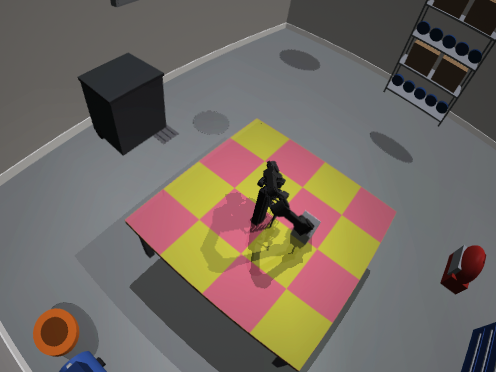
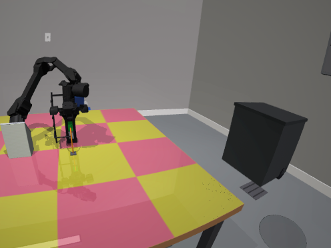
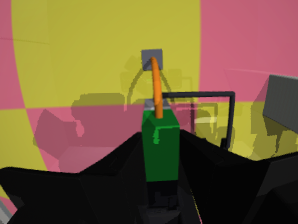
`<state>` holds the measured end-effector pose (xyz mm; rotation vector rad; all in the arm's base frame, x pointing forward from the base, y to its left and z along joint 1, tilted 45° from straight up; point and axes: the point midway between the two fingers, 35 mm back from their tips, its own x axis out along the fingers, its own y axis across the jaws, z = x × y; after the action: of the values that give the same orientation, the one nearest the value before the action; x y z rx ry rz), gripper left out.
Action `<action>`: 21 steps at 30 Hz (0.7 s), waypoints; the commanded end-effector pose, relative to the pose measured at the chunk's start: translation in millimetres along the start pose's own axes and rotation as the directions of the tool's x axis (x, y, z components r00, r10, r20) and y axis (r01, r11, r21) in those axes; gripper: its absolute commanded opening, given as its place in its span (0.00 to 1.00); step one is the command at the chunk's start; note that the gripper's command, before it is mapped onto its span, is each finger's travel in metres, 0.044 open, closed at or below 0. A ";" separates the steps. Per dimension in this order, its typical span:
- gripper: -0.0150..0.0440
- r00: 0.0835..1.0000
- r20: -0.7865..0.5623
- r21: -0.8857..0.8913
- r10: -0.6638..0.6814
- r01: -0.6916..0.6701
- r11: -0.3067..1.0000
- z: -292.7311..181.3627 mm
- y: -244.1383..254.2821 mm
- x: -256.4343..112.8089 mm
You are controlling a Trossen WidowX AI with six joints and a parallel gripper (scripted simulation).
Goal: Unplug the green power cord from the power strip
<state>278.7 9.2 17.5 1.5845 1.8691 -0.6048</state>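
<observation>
The black power strip stands upright on the table. The green plug sits at the strip's face; the wrist view does not show whether its prongs are in the socket. The orange cord runs from the plug down to a small grey block on the table. My gripper points down from above the strip and is shut on the green plug, one finger on each side. In the top view the arm hides the plug.
A thin black frame stands close beside the strip and the gripper. A grey box stands by the arm's base. The checkered table carries them all.
</observation>
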 end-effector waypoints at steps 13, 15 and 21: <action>0.25 1.000 0.018 0.000 0.005 -0.005 1.000 32.0 2.3 -4.4; 0.25 1.000 0.018 0.000 0.005 -0.005 1.000 35.2 2.2 -5.0; 0.25 1.000 0.019 0.001 0.005 -0.005 1.000 44.8 1.8 -6.9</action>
<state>283.4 -11.8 -2.7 1.5905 1.8798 -0.6033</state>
